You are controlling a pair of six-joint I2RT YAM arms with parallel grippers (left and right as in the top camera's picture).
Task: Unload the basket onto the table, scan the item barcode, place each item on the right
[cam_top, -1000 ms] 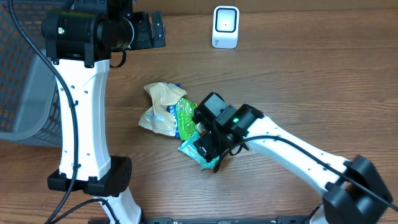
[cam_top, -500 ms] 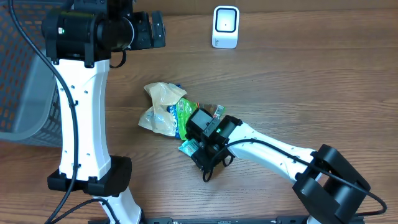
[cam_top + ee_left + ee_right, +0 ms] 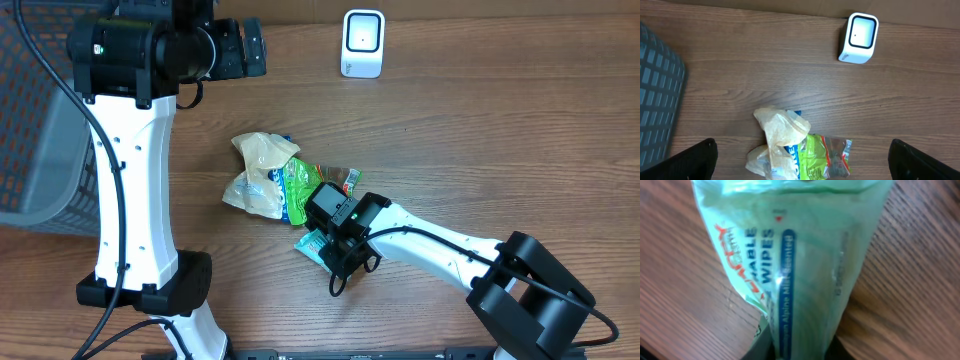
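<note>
The item is a pale green packet of wipes [image 3: 805, 255] with blue lettering, lying on the wooden table just below a pile of bags; one corner [image 3: 309, 244] pokes out from under my right arm. My right gripper [image 3: 800, 352] is shut on the packet's near end, with dark fingers [image 3: 759, 352] pressed against both sides. In the overhead view the right gripper [image 3: 332, 243] sits low over the table. The white barcode scanner [image 3: 362, 43] stands at the back. My left gripper [image 3: 246, 47] hangs high and open, its fingertips [image 3: 696, 157] far apart, holding nothing.
A crumpled beige bag [image 3: 262, 160] and a green snack bag [image 3: 297, 185] lie just left of the right gripper; both also show in the left wrist view, with the beige bag [image 3: 782, 131] uppermost. A grey mesh basket [image 3: 30, 130] stands at the left edge.
My right gripper has come down towards the table front and closed its jaws onto the wipes packet, which shifted slightly. The left arm has not moved.
</note>
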